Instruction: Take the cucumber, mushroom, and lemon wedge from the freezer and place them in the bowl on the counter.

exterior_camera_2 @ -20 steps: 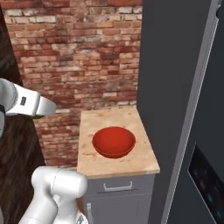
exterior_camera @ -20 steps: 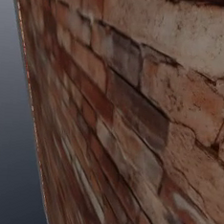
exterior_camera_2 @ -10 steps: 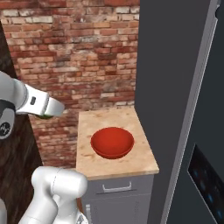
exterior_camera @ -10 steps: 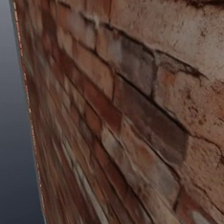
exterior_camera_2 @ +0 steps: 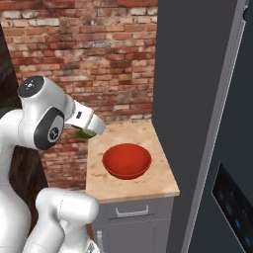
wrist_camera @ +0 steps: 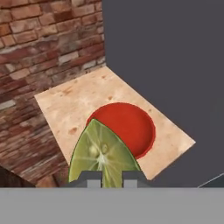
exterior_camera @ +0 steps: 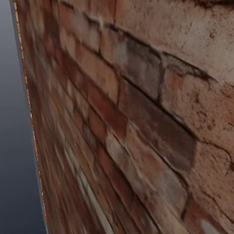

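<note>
Brick wall (exterior_camera_2: 94,54) in weathered reds and browns backs the scene, and the same rough brick (exterior_camera: 139,116) runs close past the left base view, with a plain grey-blue area at its left. Against the wall stands the counter (exterior_camera_2: 148,188), a light beige speckled top over a grey cabinet whose drawer carries a metal handle (exterior_camera_2: 129,212). On the counter sits the bowl (exterior_camera_2: 127,160), red, shallow and glossy, roughly in the middle of the top and nothing visible inside it. Just to the right of the counter rises the freezer (exterior_camera_2: 192,99), a tall dark slate body touching the counter's right edge, with a long grey bar handle (exterior_camera_2: 217,133) running down its near side. The white arm comes up at the left of the right base view, its wrist reaching toward the counter's far left corner, and a bit of green shows under the wrist there. In the hand view the gripper (wrist_camera: 105,178) is closed on the lemon wedge (wrist_camera: 103,153), a yellow-green slice with pale flesh and a curved rind, pinched at its near end between the two dark fingertips (wrist_camera: 92,179). The wedge is held in the air above the counter, and in the hand view it overlaps the bowl's near left rim (wrist_camera: 94,116).
</note>
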